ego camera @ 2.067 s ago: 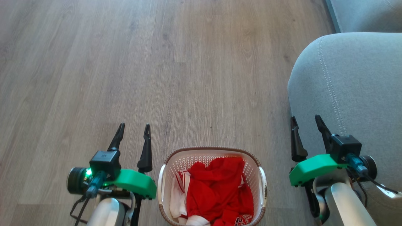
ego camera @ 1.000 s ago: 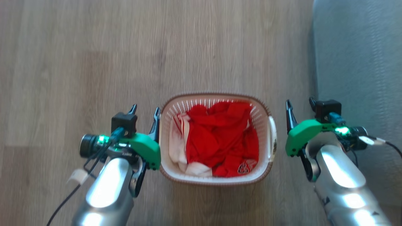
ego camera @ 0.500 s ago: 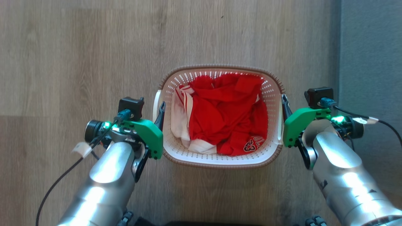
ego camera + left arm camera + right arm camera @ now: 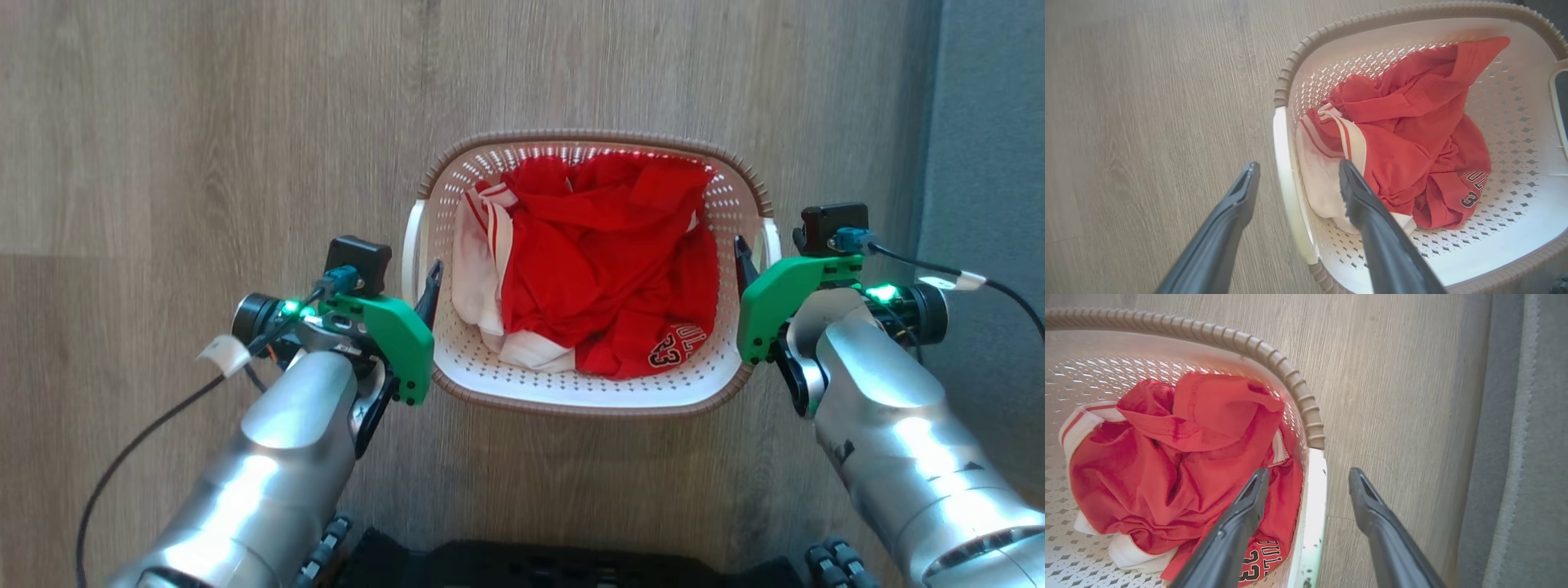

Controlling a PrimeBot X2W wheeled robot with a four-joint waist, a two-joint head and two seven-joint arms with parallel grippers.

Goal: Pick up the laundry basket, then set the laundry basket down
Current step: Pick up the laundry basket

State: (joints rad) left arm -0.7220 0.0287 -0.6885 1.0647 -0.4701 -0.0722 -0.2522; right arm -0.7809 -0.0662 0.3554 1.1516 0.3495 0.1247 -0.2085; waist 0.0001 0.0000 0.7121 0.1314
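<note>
White perforated laundry basket (image 4: 571, 390) sits on floor, dead centre between arms, long axis running side to side. Left jaws spread, straddling left handle (image 4: 1287, 171); right jaws spread, straddling right handle (image 4: 1312, 506). Both equally near, nothing pinched yet.

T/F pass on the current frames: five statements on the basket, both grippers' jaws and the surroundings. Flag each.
1. The left gripper has its jaws open astride the left handle of the laundry basket. True.
2. The right gripper is shut on the right handle. False: its jaws stand open, one finger inside the basket, one outside.
3. The clothes in the basket are red and white. True.
4. The basket sits on a table. False: it is on the wooden floor.
5. The grey upholstery lies on the robot's left. False: it is on the robot's right.
</note>
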